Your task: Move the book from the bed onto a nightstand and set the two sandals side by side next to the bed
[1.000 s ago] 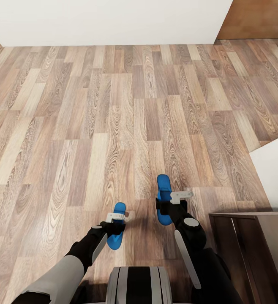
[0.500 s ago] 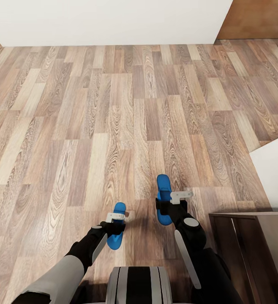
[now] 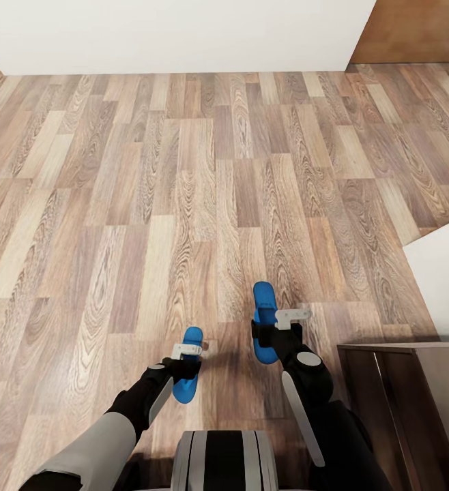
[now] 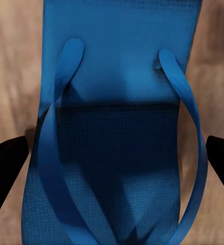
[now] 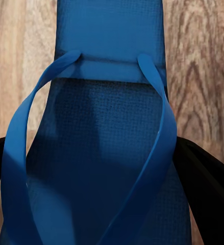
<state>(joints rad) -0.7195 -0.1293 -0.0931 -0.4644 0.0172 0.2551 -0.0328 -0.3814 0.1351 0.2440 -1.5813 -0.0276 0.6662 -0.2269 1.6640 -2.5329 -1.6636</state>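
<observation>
While poised low over the plank floor (image 3: 115, 204), left gripper (image 3: 185, 368) clamped on one blue sandal (image 3: 187, 382), right gripper (image 3: 269, 334) clamped on the other sandal (image 3: 263, 300). Sandals side by side, slightly apart, near a dark wooden cabinet (image 3: 402, 402).

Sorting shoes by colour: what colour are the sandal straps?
Blue, like the soles; the right wrist view shows a strap best.

Looks like a room in a home: wood-plank floor (image 3: 204, 191) running up to a plain white wall (image 3: 177, 34). There's a dark brown wooden cabinet (image 3: 405, 409) in the near right corner, and blue sandals (image 3: 262, 320) over the planks.
</observation>
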